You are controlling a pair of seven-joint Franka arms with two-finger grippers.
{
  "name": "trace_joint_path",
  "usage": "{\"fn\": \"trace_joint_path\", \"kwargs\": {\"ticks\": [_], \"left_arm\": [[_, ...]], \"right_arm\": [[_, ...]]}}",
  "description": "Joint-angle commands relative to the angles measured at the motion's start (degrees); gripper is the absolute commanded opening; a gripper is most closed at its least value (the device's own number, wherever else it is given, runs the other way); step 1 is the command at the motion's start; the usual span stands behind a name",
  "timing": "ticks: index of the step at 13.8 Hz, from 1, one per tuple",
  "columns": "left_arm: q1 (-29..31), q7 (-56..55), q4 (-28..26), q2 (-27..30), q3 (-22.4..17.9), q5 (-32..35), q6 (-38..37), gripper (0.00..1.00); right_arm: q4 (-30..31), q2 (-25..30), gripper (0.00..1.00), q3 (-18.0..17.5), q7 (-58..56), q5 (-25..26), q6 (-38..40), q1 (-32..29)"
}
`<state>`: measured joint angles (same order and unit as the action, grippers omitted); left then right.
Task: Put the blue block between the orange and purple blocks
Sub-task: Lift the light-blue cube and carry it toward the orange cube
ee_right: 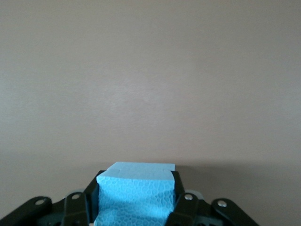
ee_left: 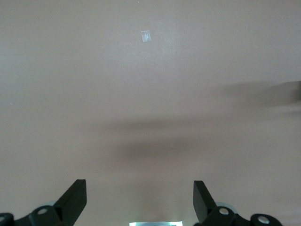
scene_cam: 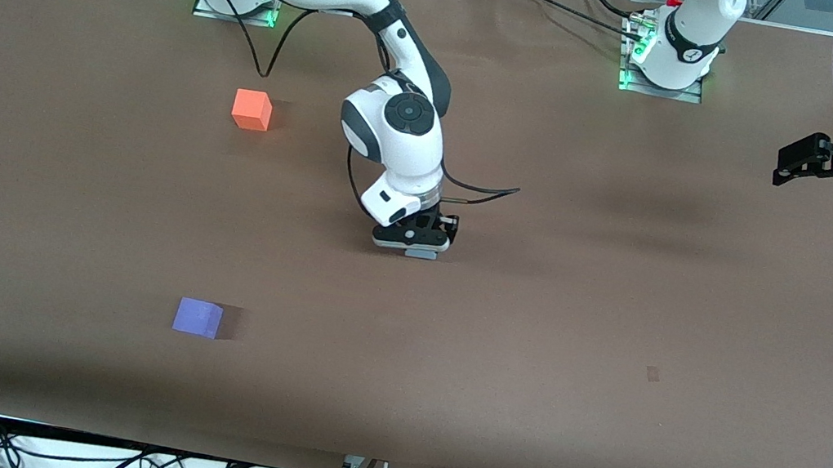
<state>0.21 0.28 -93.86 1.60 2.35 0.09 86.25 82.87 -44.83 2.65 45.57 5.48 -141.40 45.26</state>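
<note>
Brown bench, wide, fills the front view.

Right gripper low at frame centre, a little above the bench surface; fingers clenched on blue block, one on each flat side face.

Left gripper parked at upper right edge, waiting; fingers released, holding nothing.

Orange block upper left of centre; purple block lower left; well apart.

Blue block surface pebbled, foam-like: probably light, slightly soft, grippy. Best held mid-face on opposite sides, gently.
</note>
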Motion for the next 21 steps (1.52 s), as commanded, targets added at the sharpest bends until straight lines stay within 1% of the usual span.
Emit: {"fn": "trace_joint_path", "kwargs": {"ticks": [1,4,8,10,11,13,15,17,21], "left_arm": [[-0.5,-0.5,0.3,0.2,-0.2,0.7,-0.8,1.0],[-0.5,-0.5,0.3,0.2,-0.2,0.7,-0.9,1.0],[-0.5,-0.5,0.3,0.2,-0.2,0.7,-0.8,1.0],[-0.5,-0.5,0.3,0.2,-0.2,0.7,-0.9,1.0],[-0.5,-0.5,0.3,0.2,-0.2,0.7,-0.9,1.0],[-0.5,-0.5,0.3,0.2,-0.2,0.7,-0.9,1.0],[-0.5,-0.5,0.3,0.2,-0.2,0.7,-0.9,1.0],[-0.5,-0.5,0.3,0.2,-0.2,0.7,-0.9,1.0],[-0.5,-0.5,0.3,0.2,-0.2,0.7,-0.9,1.0]], "right_arm": [[1.7,3.9,0.31,-0.1,-5.9,0.3,4.6,-3.0],[4.6,8.6,0.31,-0.2,-16.4,0.1,10.2,-8.8],[7.2,13.4,0.31,-0.1,-23.1,-0.1,16.8,-15.2],[9.9,15.9,0.31,0.0,-25.9,-3.4,18.5,-18.2],[12.0,17.2,0.31,0.0,-27.4,-4.2,18.7,-20.1],[16.2,19.2,0.3,0.0,-31.8,-5.1,17.8,-23.8],[18.6,20.0,0.27,0.1,-32.4,-8.8,17.6,-26.4],[21.9,21.1,0.25,0.7,-32.6,-8.9,16.0,-26.7],[34.2,24.3,0.25,0.9,-32.6,-8.9,2.3,-26.7]]}}
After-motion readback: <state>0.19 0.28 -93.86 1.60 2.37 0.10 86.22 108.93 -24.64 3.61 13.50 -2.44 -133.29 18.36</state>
